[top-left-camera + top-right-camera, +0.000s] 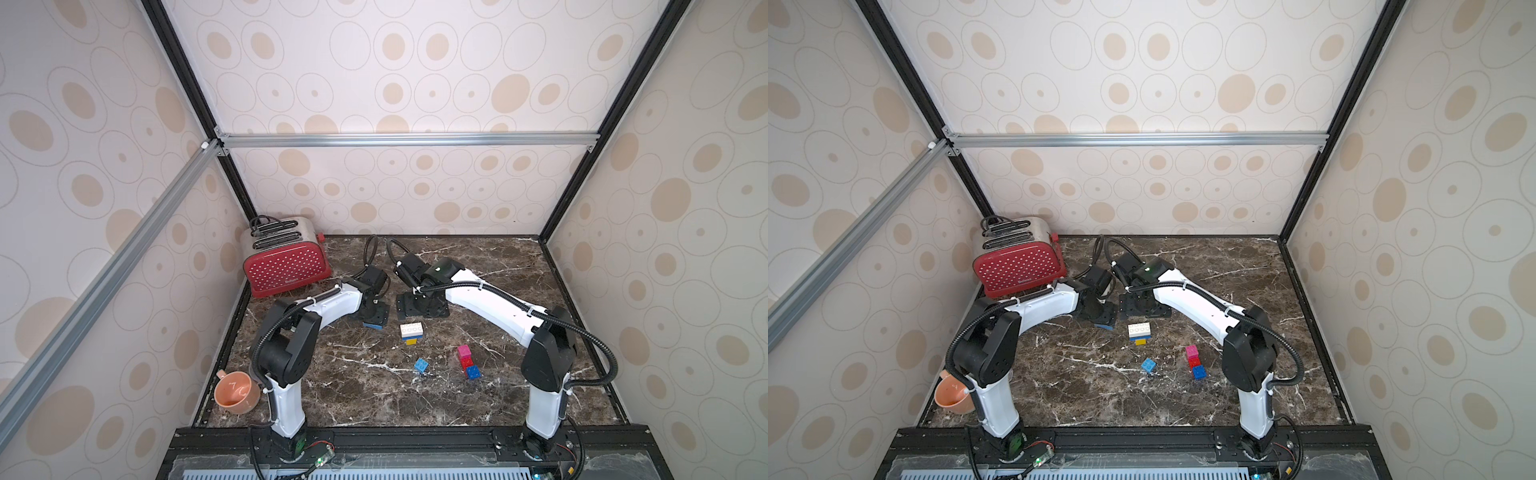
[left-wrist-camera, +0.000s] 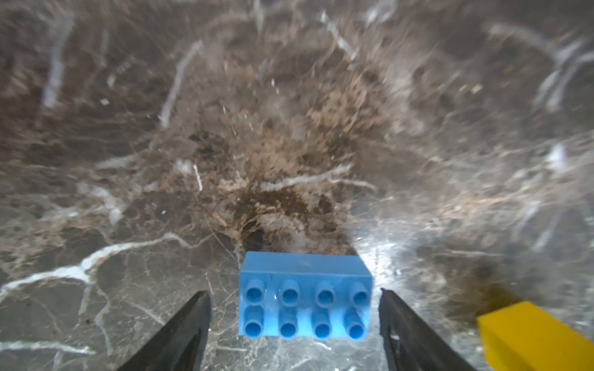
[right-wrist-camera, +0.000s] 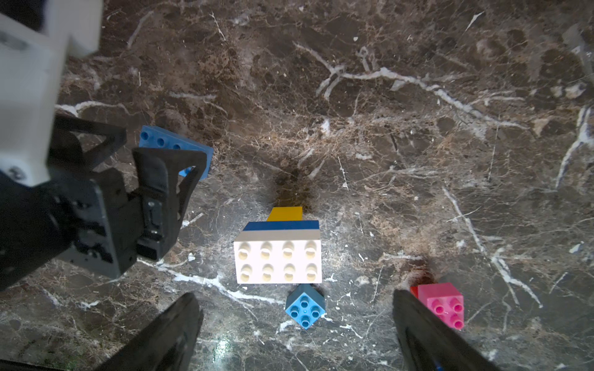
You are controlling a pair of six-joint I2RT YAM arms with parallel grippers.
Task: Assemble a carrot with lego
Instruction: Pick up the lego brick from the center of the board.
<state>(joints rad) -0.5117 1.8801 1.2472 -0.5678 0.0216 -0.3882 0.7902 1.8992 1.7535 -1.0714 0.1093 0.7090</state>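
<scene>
Eight lego bricks (image 3: 304,310). One long blue brick (image 2: 305,295) sits untouched between the wide left pincer's (image 2: 293,292) jaws. The white-blue-yellow carrot stack (image 3: 278,260) is near the wide right pincer (image 3: 294,294).

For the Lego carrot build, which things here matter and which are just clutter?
Job:
blue long brick
white-blue-yellow stack
small light-blue brick
pink-red-blue cluster

Clutter:
red toaster
peach cup
</scene>
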